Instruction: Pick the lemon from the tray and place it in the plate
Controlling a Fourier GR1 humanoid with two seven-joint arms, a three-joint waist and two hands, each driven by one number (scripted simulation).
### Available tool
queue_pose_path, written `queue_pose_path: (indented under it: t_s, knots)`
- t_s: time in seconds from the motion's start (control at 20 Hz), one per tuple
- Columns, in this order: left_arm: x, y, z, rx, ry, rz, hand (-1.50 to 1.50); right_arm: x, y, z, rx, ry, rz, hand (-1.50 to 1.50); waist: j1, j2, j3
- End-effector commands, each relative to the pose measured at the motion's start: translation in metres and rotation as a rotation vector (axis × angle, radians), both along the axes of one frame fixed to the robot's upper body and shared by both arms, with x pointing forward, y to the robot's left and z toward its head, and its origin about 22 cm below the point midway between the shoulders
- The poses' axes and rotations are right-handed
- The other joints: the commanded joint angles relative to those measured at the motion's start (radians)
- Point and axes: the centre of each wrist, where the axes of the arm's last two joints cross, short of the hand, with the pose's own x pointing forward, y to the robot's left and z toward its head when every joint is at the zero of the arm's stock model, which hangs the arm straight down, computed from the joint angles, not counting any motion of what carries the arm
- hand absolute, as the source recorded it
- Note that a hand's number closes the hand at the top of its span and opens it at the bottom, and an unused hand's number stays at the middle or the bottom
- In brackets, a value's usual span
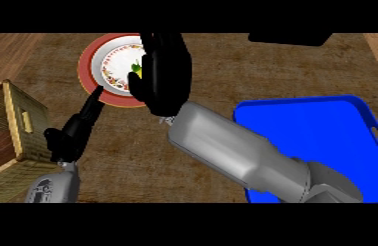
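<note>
The right hand (164, 72) is over the plate (100, 60), at about 11 o'clock in the view. A bit of yellow and green peeks out by its fingers. That looks like the lemon (137, 66), over the plate's white middle. The fingers seem to be curled round it, so the hand is likely holding it.

To do this step well, the hand should go low over the middle of the plate, then let go gently so the lemon does not roll off.

The blue tray (317, 135) is at 4 o'clock, with the right arm across its corner. The left hand (74, 132) rests at 8 o'clock, fingers straight, pointing at the plate's rim. A woven box (22, 135) sits at 9 o'clock on the table (221, 55). Nothing blocks the plate.
</note>
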Motion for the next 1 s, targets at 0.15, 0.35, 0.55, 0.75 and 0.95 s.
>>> queue_pose_path:
  t_s: [0.15,0.35,0.55,0.75,0.95]
  knots:
    - [-0.009,0.004,-0.005,-0.005,0.021,0.021,0.0,-0.002,-0.008,-0.003,0.409,-0.112,0.057,-1.5,-0.027,-0.008,0.003]
    - [-0.007,0.017,0.0,-0.007,0.007,0.04,0.0,-0.014,-0.011,-0.006,0.554,-0.143,0.111,-1.5,-0.04,-0.004,0.003]
    - [-0.004,0.017,-0.001,-0.011,-0.002,0.069,0.0,-0.038,-0.029,-0.032,0.627,-0.17,0.156,-1.5,-0.07,-0.005,0.004]
    - [-0.012,0.014,-0.007,-0.02,0.026,0.074,0.0,-0.057,-0.072,-0.052,0.578,-0.176,0.194,-1.5,-0.069,-0.006,0.005]
    - [-0.021,0.011,-0.012,-0.005,0.001,0.066,0.0,-0.076,-0.101,-0.076,0.498,-0.171,0.207,-1.5,-0.058,-0.001,0.006]
